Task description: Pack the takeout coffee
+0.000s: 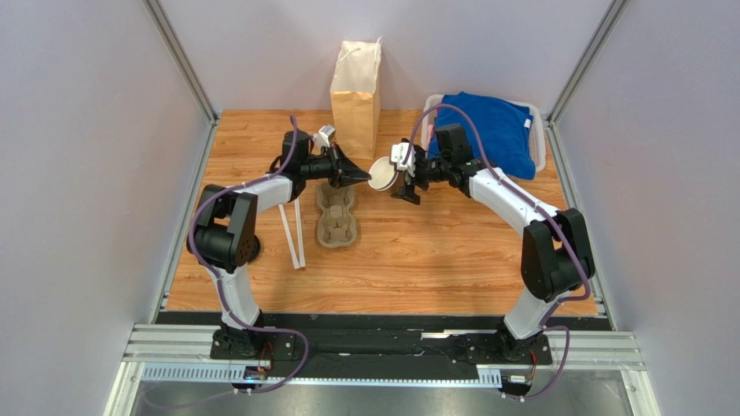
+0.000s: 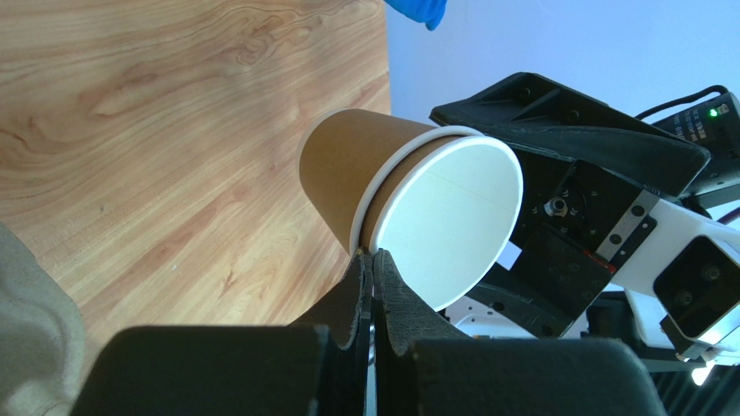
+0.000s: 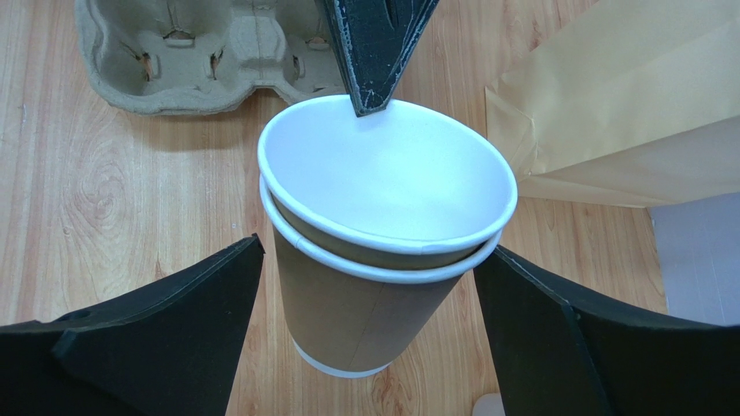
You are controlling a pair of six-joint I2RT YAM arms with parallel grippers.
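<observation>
Left gripper (image 2: 373,260), jaws pinched shut on the inner cup's (image 3: 386,165) rim at 12 o'clock, hangs it nested in a lidless outer cup (image 3: 365,321) between the right gripper's (image 1: 405,180) wide-open, empty jaws at 4 and 8; separating them likely needs the right to clamp the outer cup; no lidded coffee shows.

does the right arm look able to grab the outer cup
Probably yes: the right end effector, open, straddles the outer cup with nothing between. The left end effector pinches the inner cup's rim.

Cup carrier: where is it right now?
Top view: the cardboard cup carrier lies on the table left of centre, in front of the paper bag, with two white sticks just to its left.
</observation>
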